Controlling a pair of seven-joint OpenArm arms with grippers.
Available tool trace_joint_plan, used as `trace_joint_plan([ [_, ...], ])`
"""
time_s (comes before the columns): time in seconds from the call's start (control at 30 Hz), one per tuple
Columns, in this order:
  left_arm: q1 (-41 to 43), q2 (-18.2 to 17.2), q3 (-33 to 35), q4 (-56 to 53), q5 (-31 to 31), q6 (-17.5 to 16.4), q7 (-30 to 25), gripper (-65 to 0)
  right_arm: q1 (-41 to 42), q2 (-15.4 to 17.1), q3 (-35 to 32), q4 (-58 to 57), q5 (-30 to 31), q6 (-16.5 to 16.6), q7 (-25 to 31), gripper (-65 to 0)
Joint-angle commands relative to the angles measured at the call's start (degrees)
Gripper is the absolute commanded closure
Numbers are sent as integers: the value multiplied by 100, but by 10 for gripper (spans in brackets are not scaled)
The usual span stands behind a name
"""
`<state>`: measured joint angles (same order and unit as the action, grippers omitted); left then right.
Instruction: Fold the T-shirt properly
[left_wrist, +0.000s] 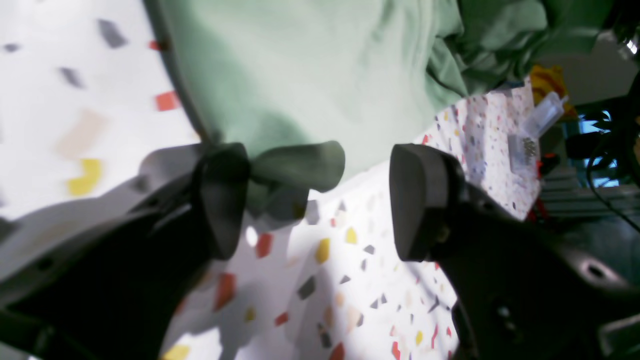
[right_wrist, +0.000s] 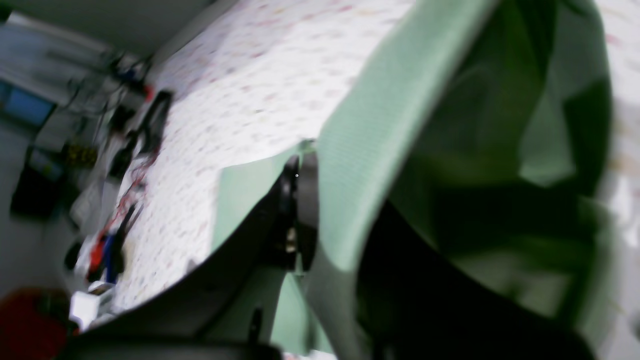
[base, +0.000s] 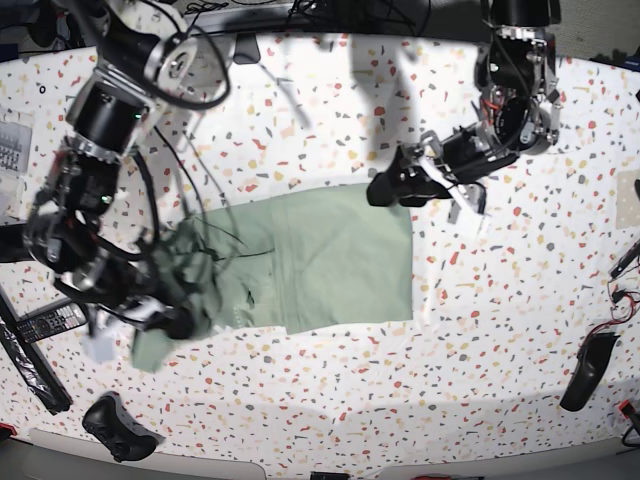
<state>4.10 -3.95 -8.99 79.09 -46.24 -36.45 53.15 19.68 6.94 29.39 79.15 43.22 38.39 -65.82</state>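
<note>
T-shirt (base: 330, 265) lies on the desk (base: 500, 330), partly folded, between both pincers.

Right pincer (right_wrist: 299, 172) is clamped on a bunched cloth edge at the shirt's left end in the base view. Left pincer (left_wrist: 320, 200) stands wide apart and empty at the opposite upper corner; one finger (left_wrist: 222, 195) touches a curled hem, the other is over bare desk.

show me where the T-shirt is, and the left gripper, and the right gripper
T-shirt (base: 345, 262): base view, flat middle panel.
left gripper (left_wrist: 320, 200): left wrist view, open gap between its fingertips.
right gripper (right_wrist: 299, 185): right wrist view, fingertips pinching the shirt's edge.
</note>
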Motion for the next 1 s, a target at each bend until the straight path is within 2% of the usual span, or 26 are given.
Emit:
trace_joint_plan([
  [0.0, -63, 33, 9, 96, -24, -20, -9, -408, 173, -26, -175, 221, 201, 33, 120, 0],
  [0.33, -61, 59, 9, 96, -26, -20, -7, -408, 175, -772, -1930, 463, 179, -293, 122, 0],
  [0.5, -61, 59, 9, 96, -26, -20, -7, -408, 175, -1283, -2413, 463, 153, -291, 122, 0],
  [0.6, -61, 59, 9, 96, -26, -20, -4, -408, 170, -1594, -2514, 463, -256, -291, 122, 0],
  [0.73, -61, 59, 9, 96, -26, -22, 13, -408, 122, -1594, -2710, 461, -588, -293, 129, 0],
  [0.97, -61, 59, 9, 96, -28, -22, 15, -408, 79, -1594, -2732, 461, -592, -286, 151, 0],
])
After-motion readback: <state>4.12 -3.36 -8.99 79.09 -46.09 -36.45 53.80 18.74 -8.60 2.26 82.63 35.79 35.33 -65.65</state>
